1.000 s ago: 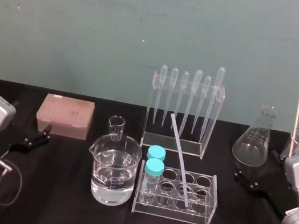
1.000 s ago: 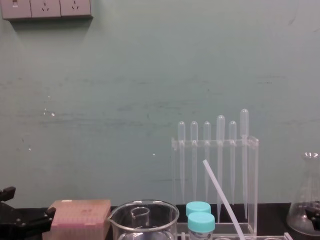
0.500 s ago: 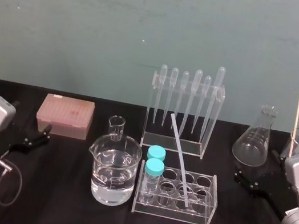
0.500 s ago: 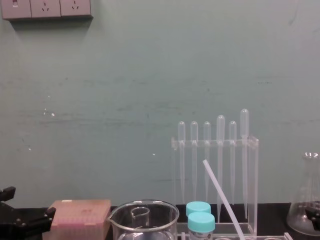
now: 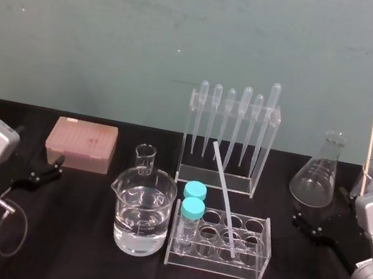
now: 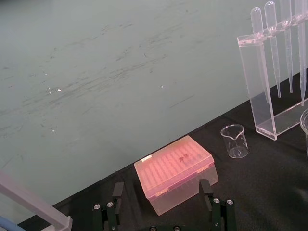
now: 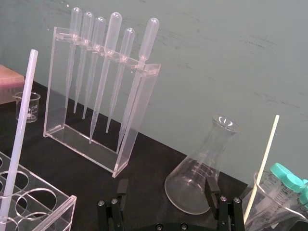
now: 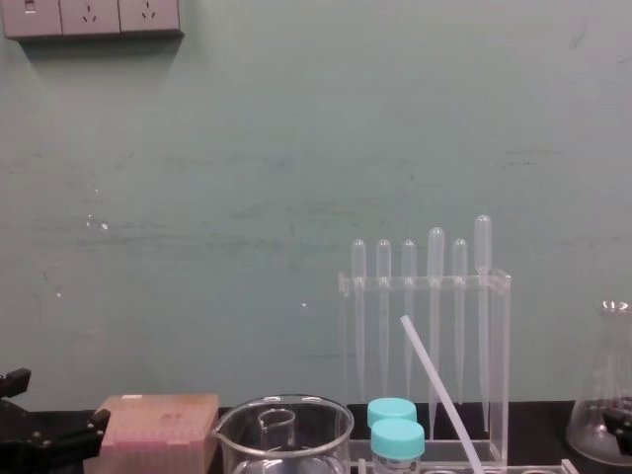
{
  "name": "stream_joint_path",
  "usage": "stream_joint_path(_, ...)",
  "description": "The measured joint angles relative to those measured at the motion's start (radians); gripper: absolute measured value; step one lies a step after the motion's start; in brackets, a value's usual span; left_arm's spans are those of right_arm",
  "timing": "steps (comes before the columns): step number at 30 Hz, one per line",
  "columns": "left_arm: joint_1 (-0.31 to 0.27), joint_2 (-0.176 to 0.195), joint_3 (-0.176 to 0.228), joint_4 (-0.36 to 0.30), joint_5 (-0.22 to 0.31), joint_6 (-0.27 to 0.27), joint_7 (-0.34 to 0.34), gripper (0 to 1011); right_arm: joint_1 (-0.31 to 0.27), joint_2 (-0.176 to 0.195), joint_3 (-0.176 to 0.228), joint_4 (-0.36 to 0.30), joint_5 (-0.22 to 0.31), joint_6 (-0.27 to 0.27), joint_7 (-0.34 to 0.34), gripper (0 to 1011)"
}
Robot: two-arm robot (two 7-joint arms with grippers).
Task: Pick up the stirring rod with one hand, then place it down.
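The stirring rod stands tilted in the test tube rack at the middle of the black table. Its lower end sits in a front well and its upper end leans toward 11 o'clock, ending in front of the pipette rack. Nothing is touching it.

With the test tube rack as the dial's centre in the head view, the left gripper waits well off at 9 o'clock, beyond the water-filled beaker. Its fingers are spread apart with nothing between them. The right gripper sits at 3 o'clock, near the flask, likewise spread wide and empty.

The pick-up appears not to have begun; this looks like the pause before the reach. Next, one arm would need to travel to the rod's bare upper stretch and pinch it above the rack. It should then draw the rod out along its own lean, keeping clear of the blue-capped tubes at 9 o'clock and the pipettes at 12.
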Motion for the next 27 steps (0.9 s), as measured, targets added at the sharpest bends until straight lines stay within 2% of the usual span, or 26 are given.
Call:
stream_joint_path(11, 0.0, 0.0, 0.0, 0.0, 0.0, 0.0, 0.0, 1000, 0.0, 0.0, 0.0, 0.0, 0.0, 0.0, 0.0, 1003)
stream_joint_path(13, 0.0, 0.0, 0.0, 0.0, 0.0, 0.0, 0.0, 1000, 0.0, -0.003, 0.011, -0.005, 0.028, 0.007, 0.026, 1003)
stream_joint_path(14, 0.0, 0.0, 0.0, 0.0, 0.0, 0.0, 0.0, 1000, 0.0, -0.009, 0.023, -0.015, 0.065, 0.019, 0.06, 1003)
stream_joint_path(15, 0.0, 0.0, 0.0, 0.0, 0.0, 0.0, 0.0, 1000, 0.0, -0.009, 0.023, -0.015, 0.065, 0.019, 0.06, 1003)
stream_joint_path(18, 0.0, 0.0, 0.0, 0.0, 0.0, 0.0, 0.0, 1000, 0.008, -0.029, 0.05, -0.041, 0.174, 0.064, 0.157, 1003)
stream_joint_path(21, 0.0, 0.0, 0.0, 0.0, 0.0, 0.0, 0.0, 1000, 0.024, -0.047, 0.061, -0.06, 0.251, 0.108, 0.239, 1003)
stream_joint_path(27, 0.0, 0.0, 0.0, 0.0, 0.0, 0.0, 0.0, 1000, 0.06, -0.069, 0.057, -0.083, 0.323, 0.172, 0.355, 1003)
